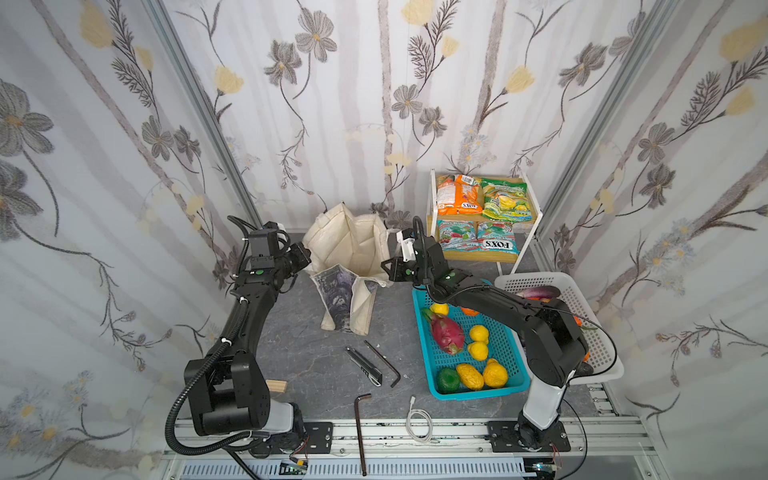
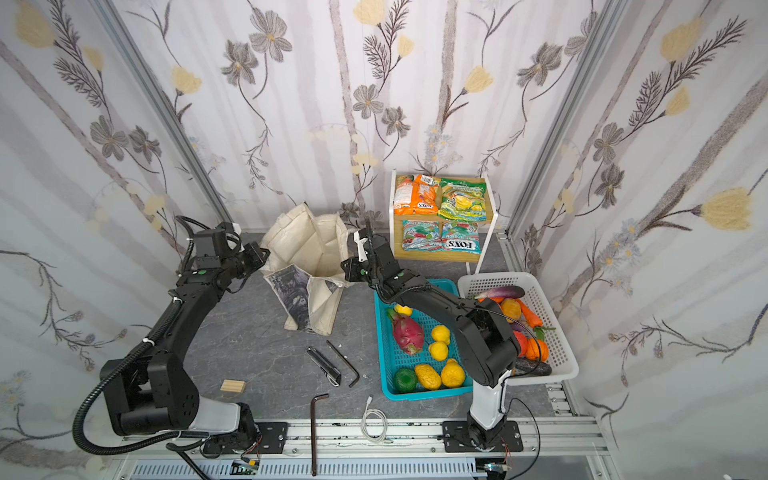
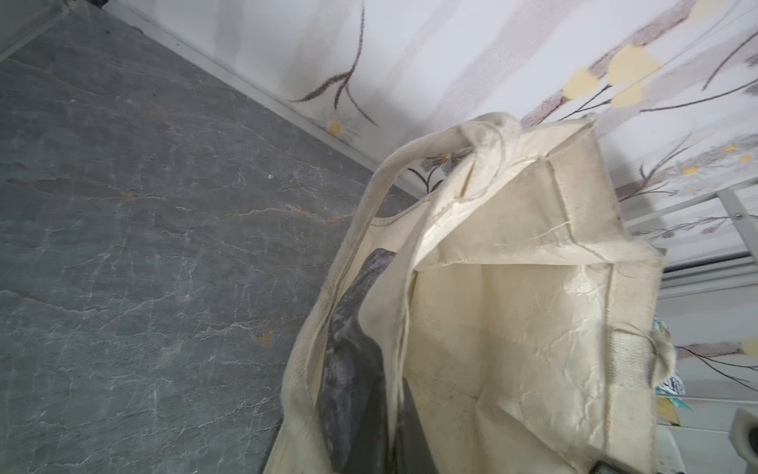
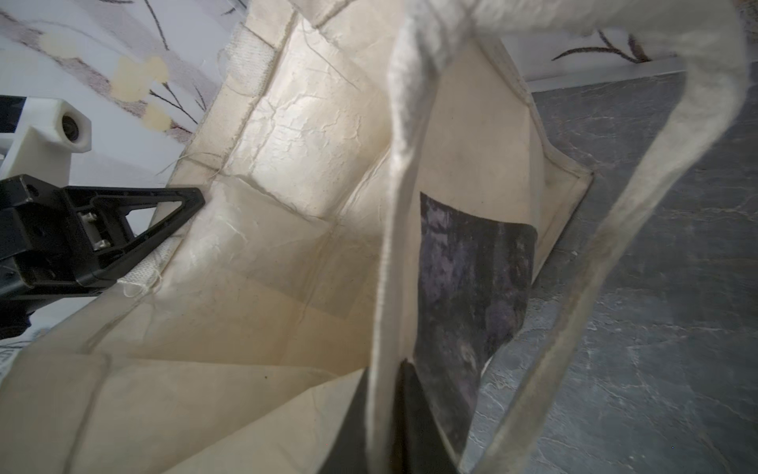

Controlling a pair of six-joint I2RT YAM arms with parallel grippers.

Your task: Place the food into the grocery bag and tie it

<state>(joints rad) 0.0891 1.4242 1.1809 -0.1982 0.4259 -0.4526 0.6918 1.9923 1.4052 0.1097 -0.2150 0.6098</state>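
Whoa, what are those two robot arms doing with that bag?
The two arms are holding the grocery bag open. The left gripper pinches one side of its rim and the right gripper pinches the opposite side. No food shows inside the bag yet. The dragon fruit and lemons lie in the turquoise basket, more toy produce sits in the white basket, and the snack packets are on the little shelf.

The cream canvas tote bag (image 3: 512,328) with a grey-purple print gapes open above the grey marbled tabletop (image 3: 143,246), its rim pinched in the left pincer (image 3: 393,410), one cream fabric handle (image 3: 369,205) arching upward.
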